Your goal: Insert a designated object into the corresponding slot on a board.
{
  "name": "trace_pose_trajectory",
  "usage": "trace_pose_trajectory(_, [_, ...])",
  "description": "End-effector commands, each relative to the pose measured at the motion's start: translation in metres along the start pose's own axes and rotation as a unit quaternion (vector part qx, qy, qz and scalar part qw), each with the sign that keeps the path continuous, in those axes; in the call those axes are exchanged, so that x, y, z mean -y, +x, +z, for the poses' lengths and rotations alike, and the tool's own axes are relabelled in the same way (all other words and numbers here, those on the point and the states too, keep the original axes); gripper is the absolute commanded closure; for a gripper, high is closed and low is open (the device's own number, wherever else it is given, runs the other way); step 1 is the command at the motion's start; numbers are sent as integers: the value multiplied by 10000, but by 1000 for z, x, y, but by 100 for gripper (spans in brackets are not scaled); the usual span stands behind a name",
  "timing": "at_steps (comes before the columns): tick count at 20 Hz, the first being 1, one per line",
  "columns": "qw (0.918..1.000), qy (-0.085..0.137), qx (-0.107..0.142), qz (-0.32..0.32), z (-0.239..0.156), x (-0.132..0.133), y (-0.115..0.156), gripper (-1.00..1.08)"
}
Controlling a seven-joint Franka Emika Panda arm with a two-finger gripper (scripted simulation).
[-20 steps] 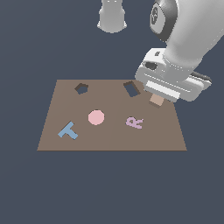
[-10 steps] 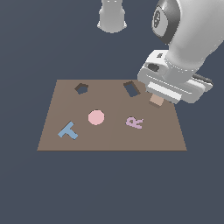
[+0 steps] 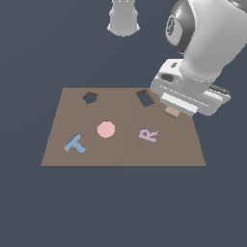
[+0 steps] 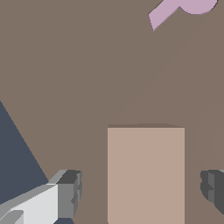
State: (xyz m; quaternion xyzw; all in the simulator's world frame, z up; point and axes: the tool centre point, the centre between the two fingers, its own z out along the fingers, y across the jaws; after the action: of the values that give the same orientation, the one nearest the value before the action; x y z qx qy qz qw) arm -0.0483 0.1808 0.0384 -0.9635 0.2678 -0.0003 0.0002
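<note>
Now hovering low over the brown board [image 3: 120, 144] near its edge on the exterior view's right, with the hand [image 4: 142, 192] straddling the tan block [image 4: 145, 175]. Fingers [image 4: 70, 192] standing apart on either side of the block, gaps visible on both flanks in the wrist view, so not yet clamping anything. Sitting on the board, the block, just beside the dark rectangular slot [image 3: 144, 98] but not in it; showing in the exterior view only as a small tan patch under the hand.

Lying well clear of the work: the lilac letter R [image 3: 148, 134], the pink disc [image 3: 106, 129], the blue letter T [image 3: 75, 144] and the pentagon cut-out [image 3: 89, 97].

Comparing with a second ago: looking almost the same, the arm sitting in nearly the same place over the block, the shapes unmoved. Judging from that, settling into a grasp pose rather than travelling. Remaining, by this reading: closing on the block, lifting, carrying it the short way to the slot and turning it to match the tilted cut-out.
</note>
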Motion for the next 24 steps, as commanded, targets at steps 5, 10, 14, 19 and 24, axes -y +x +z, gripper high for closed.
trace_pose_trajectory(5, [10000,-3,3,-4,8,0,0,108])
trace_pose_trajectory(10, [10000,-3,3,-4,8,0,0,108])
trace_pose_trajectory(14, [10000,1,2,-7,8,0,-1,108])
trace_pose_trajectory(19, [10000,1,2,-64,8,-1,-1,108])
trace_pose_trajectory(24, [9996,1,2,-299,7,-6,-4,108])
